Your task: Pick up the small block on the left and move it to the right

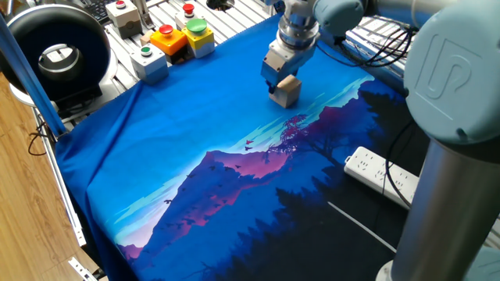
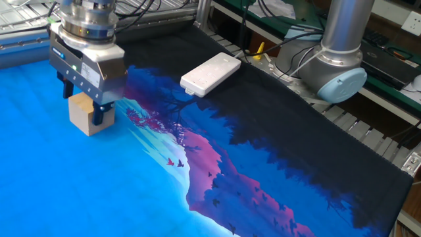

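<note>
Gripper [image 1: 279, 81] over the small block [image 1: 287, 91], upper centre of frame.

The tan cube sits on the blue mountain-print cloth [image 1: 195, 125], with the fingers down around its upper part; how tightly they grip is unclear. Button boxes [image 1: 176, 35] stand at upper left beside a black round unit [image 1: 55, 51]; a white power strip [image 1: 380, 173] lies at right.

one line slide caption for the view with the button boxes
UR5 gripper straddling a small tan wooden block on a blue mountain-print cloth.
</note>
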`<action>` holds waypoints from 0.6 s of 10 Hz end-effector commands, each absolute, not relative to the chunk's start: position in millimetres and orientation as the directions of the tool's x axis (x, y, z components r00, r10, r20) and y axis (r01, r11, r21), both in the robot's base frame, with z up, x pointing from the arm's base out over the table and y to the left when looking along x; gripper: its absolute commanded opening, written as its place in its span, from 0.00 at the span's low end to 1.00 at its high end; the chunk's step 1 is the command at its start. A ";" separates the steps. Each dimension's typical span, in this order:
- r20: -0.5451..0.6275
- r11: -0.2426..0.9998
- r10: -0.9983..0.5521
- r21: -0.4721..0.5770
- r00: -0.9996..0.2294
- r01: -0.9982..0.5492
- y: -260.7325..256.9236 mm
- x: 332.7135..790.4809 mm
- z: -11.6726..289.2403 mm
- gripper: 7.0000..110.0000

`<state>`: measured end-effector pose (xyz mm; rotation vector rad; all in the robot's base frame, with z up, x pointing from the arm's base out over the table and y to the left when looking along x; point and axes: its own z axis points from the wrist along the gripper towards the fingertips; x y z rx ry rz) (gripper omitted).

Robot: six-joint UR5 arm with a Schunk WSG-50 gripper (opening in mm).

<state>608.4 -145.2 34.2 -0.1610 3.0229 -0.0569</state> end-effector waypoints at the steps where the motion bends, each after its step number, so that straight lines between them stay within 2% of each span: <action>1: -0.114 0.987 -0.150 -0.068 -0.982 -0.143 -138.7 615.3 68.9 0.00; 4: -0.122 0.969 -0.239 -0.088 -0.963 -0.229 -115.0 625.2 78.4 0.00; 6: -0.168 0.934 -0.356 -0.095 -0.919 -0.344 -100.3 637.4 81.1 0.00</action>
